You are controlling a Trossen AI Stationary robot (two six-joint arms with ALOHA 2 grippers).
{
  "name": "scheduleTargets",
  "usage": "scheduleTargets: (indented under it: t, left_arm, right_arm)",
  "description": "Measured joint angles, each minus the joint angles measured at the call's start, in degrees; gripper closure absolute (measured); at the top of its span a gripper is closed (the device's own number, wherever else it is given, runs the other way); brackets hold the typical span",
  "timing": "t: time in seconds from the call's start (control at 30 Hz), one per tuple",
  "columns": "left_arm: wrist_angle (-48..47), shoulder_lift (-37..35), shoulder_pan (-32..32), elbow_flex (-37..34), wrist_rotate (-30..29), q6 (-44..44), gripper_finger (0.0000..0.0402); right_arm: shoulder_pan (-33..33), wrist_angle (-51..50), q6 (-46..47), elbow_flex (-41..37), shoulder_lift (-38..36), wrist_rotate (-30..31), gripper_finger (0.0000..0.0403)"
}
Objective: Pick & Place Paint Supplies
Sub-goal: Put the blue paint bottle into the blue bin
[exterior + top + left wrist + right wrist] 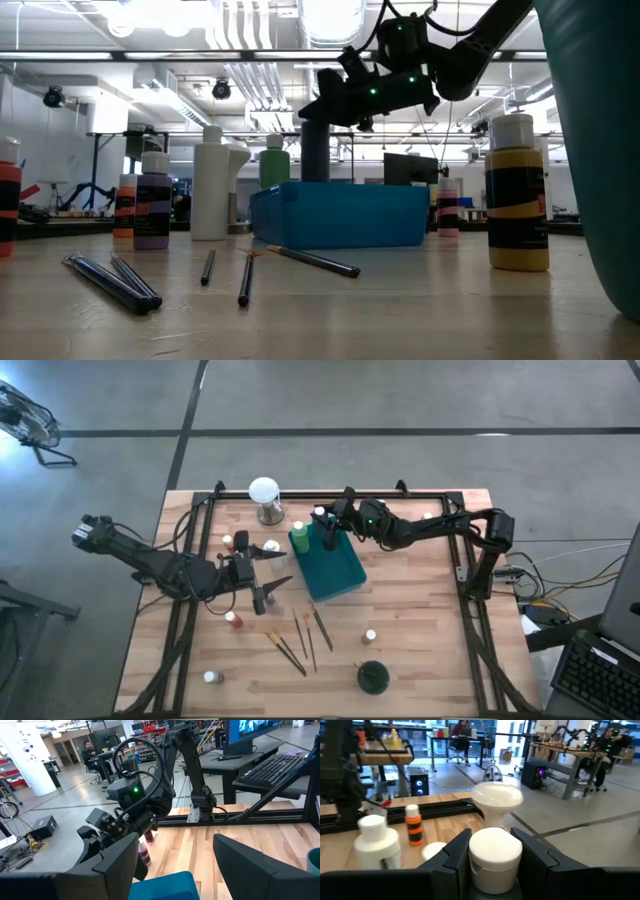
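here the right gripper (492, 857) is clamped on a white-capped bottle (495, 850) above the teal tray (330, 565), centre of the high view. if released off-centre, it could topple over the rim. the left gripper (262, 575), centre-left, hangs open and empty.

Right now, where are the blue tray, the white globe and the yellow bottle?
Blue tray (338, 572): high view, bare floor of the tray.
White globe (264, 490): high view, top of the globe.
Yellow bottle (517, 205): low view, middle of its label.
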Motion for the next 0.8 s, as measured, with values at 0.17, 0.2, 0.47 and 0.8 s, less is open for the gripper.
scheduleTargets:
  t: [0.17, 0.2, 0.47, 0.8]
  left_arm:
    - [0.41, 0.0, 0.0, 0.0, -0.01, -0.04, 0.014]
    - [0.48, 0.0, 0.0, 0.0, 0.01, -0.04, 0.014]
    - [0.89, -0.15, 0.0, 0.0, 0.02, 0.29, 0.014]
    - [1.04, -0.2, 0.02, 0.0, 0.01, 1.44, 0.014]
  right_arm:
    - [-0.74, -0.04, 0.65, -0.45, 0.06, -0.39, 0.0291]
    - [-0.92, 0.26, 0.9, -0.45, 0.41, -0.77, 0.0291]
    - [-1.67, 2.66, 2.04, 0.24, 4.63, -1.73, 0.0291]
    - [-1.71, 5.67, 3.7, 0.76, 7.99, -3.21, 0.0291]
